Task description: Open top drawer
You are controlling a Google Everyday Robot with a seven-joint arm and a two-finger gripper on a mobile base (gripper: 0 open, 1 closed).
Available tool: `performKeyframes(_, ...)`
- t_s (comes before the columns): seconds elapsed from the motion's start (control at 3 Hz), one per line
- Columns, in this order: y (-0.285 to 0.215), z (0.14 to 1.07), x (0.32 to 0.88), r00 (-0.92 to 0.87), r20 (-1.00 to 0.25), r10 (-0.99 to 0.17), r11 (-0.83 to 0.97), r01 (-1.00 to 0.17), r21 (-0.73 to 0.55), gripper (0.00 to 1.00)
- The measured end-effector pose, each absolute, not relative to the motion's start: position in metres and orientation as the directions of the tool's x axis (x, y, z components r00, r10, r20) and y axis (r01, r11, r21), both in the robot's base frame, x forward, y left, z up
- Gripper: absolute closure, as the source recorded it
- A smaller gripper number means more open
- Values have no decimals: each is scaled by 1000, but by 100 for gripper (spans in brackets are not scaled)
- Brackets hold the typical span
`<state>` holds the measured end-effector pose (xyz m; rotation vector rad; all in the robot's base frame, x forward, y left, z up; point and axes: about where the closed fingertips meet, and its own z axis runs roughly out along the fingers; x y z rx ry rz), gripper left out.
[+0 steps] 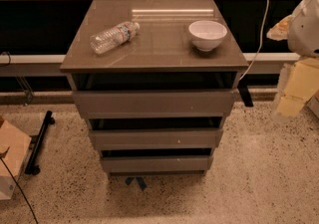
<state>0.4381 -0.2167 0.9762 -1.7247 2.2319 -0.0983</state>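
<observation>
Your top drawer [153, 102] sits directly under the front edge of the tabletop [164, 54], with a dark gap between that edge and the top of its flat front. There is no handle, so the likeliest failure is a slip. If the gripper catches only the face and not the upper lip in that gap, it will probably slide off.

If you aim too low, you will land on the two narrower drawers [155, 138] beneath.

A jerky pull could shake the cabinet. The plastic bottle [114, 36] lies on its side toward the left edge and may roll. The white bowl [207, 34] sits close to the right edge, on the side you approach from, so a high sweep could clip it.

The gripper [294, 93] hangs well off the front right corner, above tabletop level. It is set wide. A white cable [256, 44] hangs beside the right edge, so keep clear of it.
</observation>
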Motion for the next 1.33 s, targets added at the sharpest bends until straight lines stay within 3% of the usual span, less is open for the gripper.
performKeyframes(0.67, -212, 974, 443, -202, -226, -953, 261, -925, -277, 0)
performKeyframes(1.33, -196, 938, 479, -121, -343, -932, 247, -903, -352, 0)
